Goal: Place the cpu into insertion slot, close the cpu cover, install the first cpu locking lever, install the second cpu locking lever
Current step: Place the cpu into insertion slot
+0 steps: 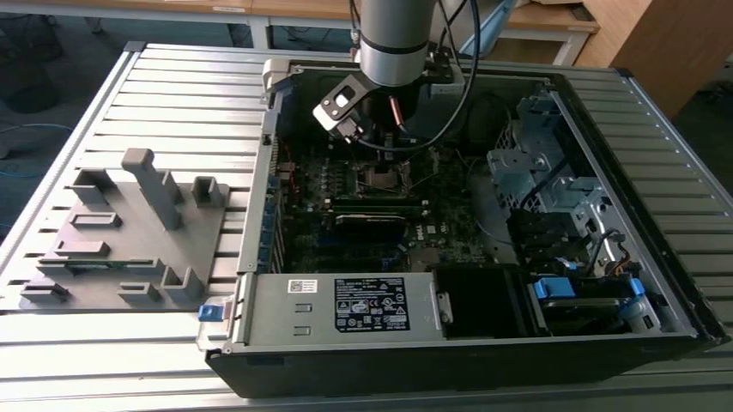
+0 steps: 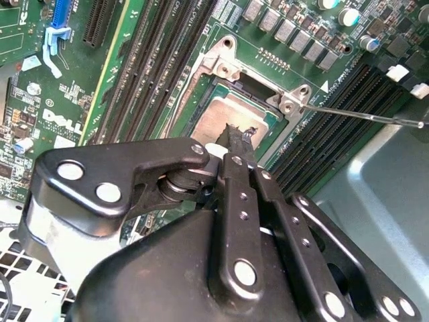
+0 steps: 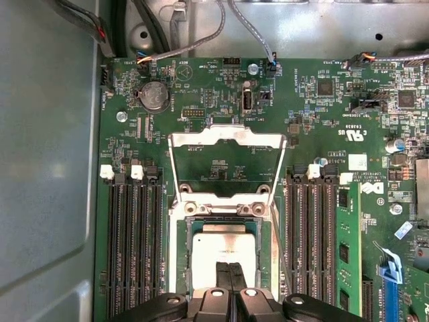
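The cpu (image 3: 224, 243) lies flat in the insertion slot (image 3: 178, 231), its pale face showing inside the silvery rim. In the second wrist view the cpu (image 2: 224, 115) sits just beyond my fingertips. My gripper (image 3: 230, 278) hangs right over the chip's near edge, its two dark fingers pressed together with nothing between them. The cpu cover (image 3: 226, 139) stands swung open on the far side of the socket, and green board shows through its cut-out. A thin lever rod (image 2: 362, 114) sticks out from a socket corner. In the exterior view my gripper (image 1: 369, 142) hovers above the slot (image 1: 378, 178).
Black memory strips (image 3: 131, 248) flank the socket on both sides. The open computer case (image 1: 641, 257) walls in the board, with cables (image 1: 458, 77) hanging near my arm. A grey fixture plate (image 1: 126, 232) stands on the slatted table at the exterior view's left.
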Robot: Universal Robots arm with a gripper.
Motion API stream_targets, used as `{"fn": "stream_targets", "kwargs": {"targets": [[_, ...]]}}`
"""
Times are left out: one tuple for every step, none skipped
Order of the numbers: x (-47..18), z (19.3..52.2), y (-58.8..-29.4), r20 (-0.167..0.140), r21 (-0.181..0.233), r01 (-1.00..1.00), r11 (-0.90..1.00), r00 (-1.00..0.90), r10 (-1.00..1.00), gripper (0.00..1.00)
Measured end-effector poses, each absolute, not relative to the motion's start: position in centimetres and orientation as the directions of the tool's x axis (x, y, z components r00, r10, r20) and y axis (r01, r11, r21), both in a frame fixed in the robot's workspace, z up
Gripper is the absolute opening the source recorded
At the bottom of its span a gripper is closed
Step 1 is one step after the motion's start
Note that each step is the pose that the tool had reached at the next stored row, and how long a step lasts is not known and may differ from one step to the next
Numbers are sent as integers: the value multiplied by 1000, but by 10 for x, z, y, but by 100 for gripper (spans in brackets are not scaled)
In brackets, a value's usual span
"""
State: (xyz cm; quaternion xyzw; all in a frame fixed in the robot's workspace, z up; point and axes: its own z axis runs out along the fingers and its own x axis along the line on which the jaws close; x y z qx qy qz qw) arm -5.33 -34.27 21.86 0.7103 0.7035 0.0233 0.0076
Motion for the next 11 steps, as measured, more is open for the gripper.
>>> {"fn": "stream_targets", "kwargs": {"targets": [[-53, 219, -343, 22, 43, 999, -10, 9, 1000, 10], [-53, 219, -343, 22, 42, 999, -10, 9, 1000, 10], [-53, 219, -343, 22, 42, 999, -10, 9, 1000, 10], [-53, 219, -343, 22, 41, 999, -10, 9, 1000, 10], [-53, 219, -343, 22, 41, 999, -10, 9, 1000, 10], [-53, 219, -343, 22, 40, 999, -10, 9, 1000, 10], [-53, 219, -343, 22, 39, 999, -10, 9, 1000, 10], [-53, 219, -343, 22, 39, 999, -10, 9, 1000, 10], [-53, 219, -343, 22, 38, 999, -10, 9, 1000, 10], [-53, 219, -343, 22, 38, 999, -10, 9, 1000, 10], [-53, 219, -343, 22, 37, 999, -10, 9, 1000, 10]]}}
